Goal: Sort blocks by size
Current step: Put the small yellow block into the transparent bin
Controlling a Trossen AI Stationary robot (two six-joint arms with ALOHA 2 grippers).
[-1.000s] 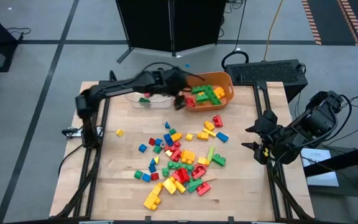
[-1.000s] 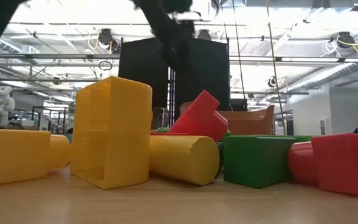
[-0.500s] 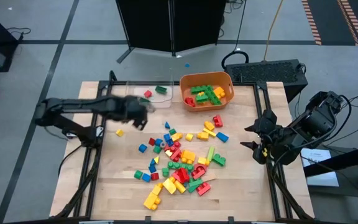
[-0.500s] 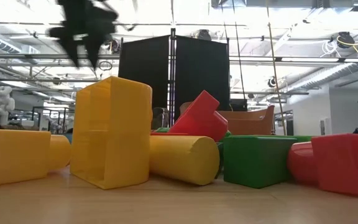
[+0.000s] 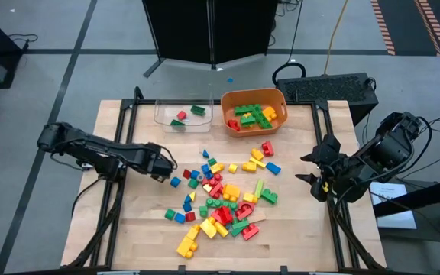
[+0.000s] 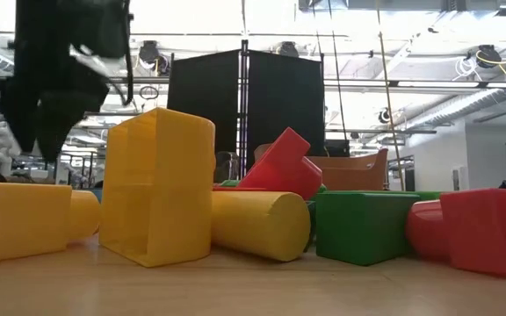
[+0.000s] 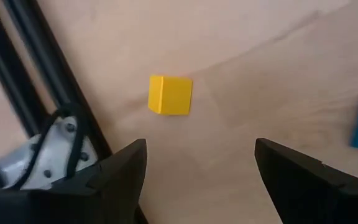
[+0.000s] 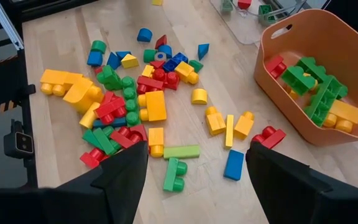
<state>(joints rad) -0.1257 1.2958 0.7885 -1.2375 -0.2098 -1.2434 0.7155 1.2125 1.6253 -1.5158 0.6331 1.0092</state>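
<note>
Left wrist view: the left gripper (image 7: 201, 165) hangs with fingers spread, a lone yellow cube (image 7: 170, 95) lying just ahead between them.

floor (image 5: 67, 46): grey tiles, dark seams | black partition (image 6: 244, 96) — behind table | ceiling (image 6: 411, 53): pipes, bright lights

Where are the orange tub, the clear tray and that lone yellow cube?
orange tub (image 5: 279, 97): high view, its right rim.
clear tray (image 5: 161, 116): high view, its left wall.
yellow cube (image 7: 170, 95): left wrist view, its top face.
</note>
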